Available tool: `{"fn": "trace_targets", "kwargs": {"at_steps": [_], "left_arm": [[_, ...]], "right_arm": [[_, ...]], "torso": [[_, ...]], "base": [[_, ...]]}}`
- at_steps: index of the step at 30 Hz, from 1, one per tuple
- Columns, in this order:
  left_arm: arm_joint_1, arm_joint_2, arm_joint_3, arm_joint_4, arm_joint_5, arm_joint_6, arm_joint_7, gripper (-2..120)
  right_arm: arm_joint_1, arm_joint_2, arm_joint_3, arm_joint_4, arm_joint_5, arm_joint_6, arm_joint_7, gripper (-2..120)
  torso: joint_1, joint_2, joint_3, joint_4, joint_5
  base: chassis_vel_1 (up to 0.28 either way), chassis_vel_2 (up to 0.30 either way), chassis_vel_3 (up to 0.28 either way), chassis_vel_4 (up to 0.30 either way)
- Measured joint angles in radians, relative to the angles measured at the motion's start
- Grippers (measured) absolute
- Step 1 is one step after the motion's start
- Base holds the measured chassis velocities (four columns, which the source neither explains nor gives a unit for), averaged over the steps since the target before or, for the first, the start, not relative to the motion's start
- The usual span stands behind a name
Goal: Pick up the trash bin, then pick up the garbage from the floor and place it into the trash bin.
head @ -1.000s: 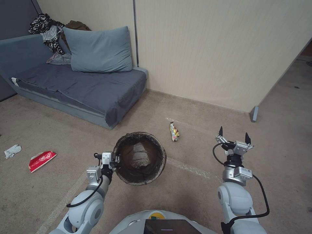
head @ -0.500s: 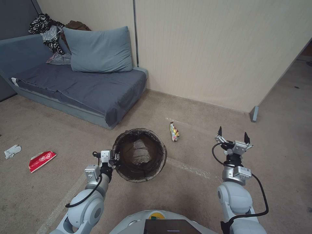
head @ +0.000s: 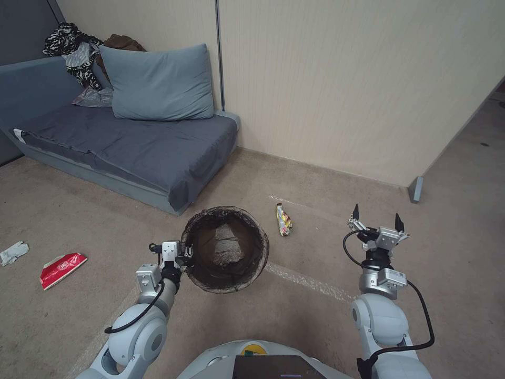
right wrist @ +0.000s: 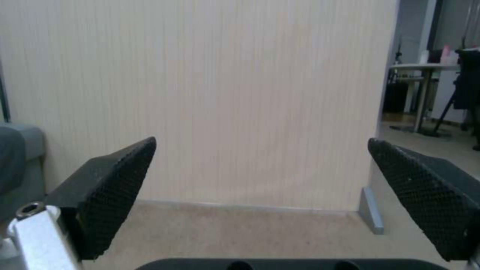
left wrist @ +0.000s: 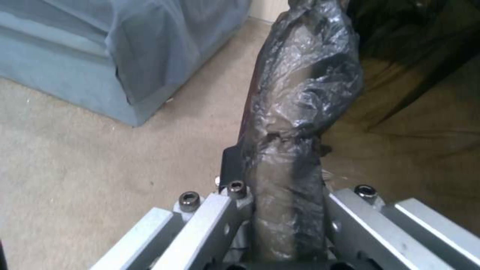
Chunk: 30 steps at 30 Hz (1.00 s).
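Trash bin [head: 225, 256] is hanging off the carpet, mouth tipping toward the robot's head, its lined rim pinched by the left end effector [head: 181, 255] at the side nearest the sofa [head: 131, 142]. Right end effector [head: 376, 218] is hovering with fingers spread wide, gripping nothing. Beyond the bin, a yellow wrapper [head: 284, 220] is lying on the floor, long axis pointing toward the wall. A red wrapper [head: 62, 262] and crumpled paper [head: 13, 252] are lying far left.

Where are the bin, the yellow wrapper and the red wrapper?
bin [head: 261, 247]: head view, right side of its bag-lined rim.
yellow wrapper [head: 284, 220]: head view, middle of the packet on the carpet.
red wrapper [head: 60, 265]: head view, centre of the flat red packet.
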Motion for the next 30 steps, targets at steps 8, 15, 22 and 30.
{"fn": "trace_targets", "kwargs": {"at_steps": [8,15,22,30], "left_arm": [[-0.004,0.005,-0.002,-0.007,-0.009,0.007,-0.007,3],[-0.004,0.008,-0.005,-0.011,-0.013,0.009,-0.010,3],[-0.005,0.006,-0.005,-0.011,-0.015,0.009,-0.013,3],[-0.004,0.007,-0.007,-0.011,-0.025,0.010,-0.015,3]], "right_arm": [[0.003,0.000,-0.002,0.004,0.001,-0.006,0.000,100],[0.007,0.004,-0.003,0.004,-0.001,-0.008,0.002,100],[0.009,0.005,-0.002,-0.001,-0.005,-0.003,0.012,100],[0.008,0.007,-0.003,-0.005,-0.010,-0.004,0.012,100]], "torso": [[0.000,0.000,0.000,0.0001,-0.0001],[0.000,0.000,0.000,0.0000,-0.0001],[0.000,0.000,0.000,0.0000,0.0000],[0.000,0.000,0.000,0.0000,0.0000]], "base": [[-0.113,0.119,0.125,-0.112],[-0.083,0.086,0.095,-0.087],[-0.040,0.036,0.039,-0.034],[0.000,0.000,0.000,0.000]]}}
